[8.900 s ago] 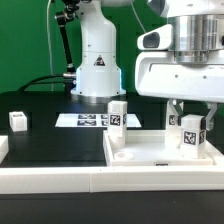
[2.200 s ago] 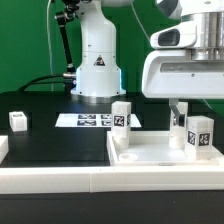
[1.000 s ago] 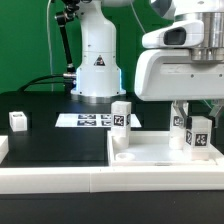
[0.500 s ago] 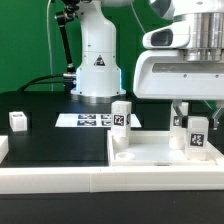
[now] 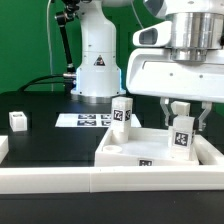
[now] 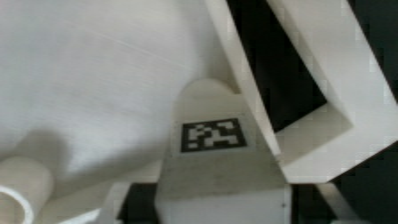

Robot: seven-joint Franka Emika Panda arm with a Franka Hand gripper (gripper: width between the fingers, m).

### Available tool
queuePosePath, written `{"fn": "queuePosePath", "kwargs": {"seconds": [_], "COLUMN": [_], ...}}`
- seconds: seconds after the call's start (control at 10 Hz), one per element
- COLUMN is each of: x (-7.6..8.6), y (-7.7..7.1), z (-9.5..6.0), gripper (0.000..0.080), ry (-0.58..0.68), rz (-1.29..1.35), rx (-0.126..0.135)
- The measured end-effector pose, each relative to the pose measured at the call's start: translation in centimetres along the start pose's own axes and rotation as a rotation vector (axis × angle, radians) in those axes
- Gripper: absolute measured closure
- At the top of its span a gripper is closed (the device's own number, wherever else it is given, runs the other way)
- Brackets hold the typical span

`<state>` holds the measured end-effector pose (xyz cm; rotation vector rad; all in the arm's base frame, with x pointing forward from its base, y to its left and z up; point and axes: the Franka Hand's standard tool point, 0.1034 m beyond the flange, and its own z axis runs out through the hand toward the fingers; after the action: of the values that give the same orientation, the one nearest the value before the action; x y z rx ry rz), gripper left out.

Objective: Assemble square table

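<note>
Black worktop (image 5: 50,135) carries the square table (image 5: 130,152), lower right. My tool (image 5: 183,118) pinches a leg (image 5: 183,135) upright over it, seemingly to seat it.

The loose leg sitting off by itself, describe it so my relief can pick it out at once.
Start at the white robot base at the back and go down to the black table. Near the exterior view's left edge lies a white leg alone, far from the square slab, left of the marker board.
</note>
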<state>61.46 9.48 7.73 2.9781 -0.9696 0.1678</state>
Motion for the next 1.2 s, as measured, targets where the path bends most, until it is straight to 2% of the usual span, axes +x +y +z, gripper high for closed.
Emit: {"fn": "queuePosePath", "kwargs": {"seconds": [0.2, 0.4, 0.5, 0.6, 0.8, 1.2], "x": [0.2, 0.2, 0.3, 0.6, 0.7, 0.5], "y": [0.3, 0.3, 0.3, 1.1, 2.8, 3.1], "z": [0.1, 0.0, -0.7, -1.8, -3.2, -3.1], "gripper": [0.0499, 0.0236, 0.0168, 0.0168, 0.0155, 0.0151], "ry": [0.001, 0.003, 0.008, 0.014, 0.011, 0.004], "rz": [0.042, 0.026, -0.049, -0.119, -0.185, -0.182], "rx": [-0.005, -0.004, 0.006, 0.017, 0.024, 0.019]}}
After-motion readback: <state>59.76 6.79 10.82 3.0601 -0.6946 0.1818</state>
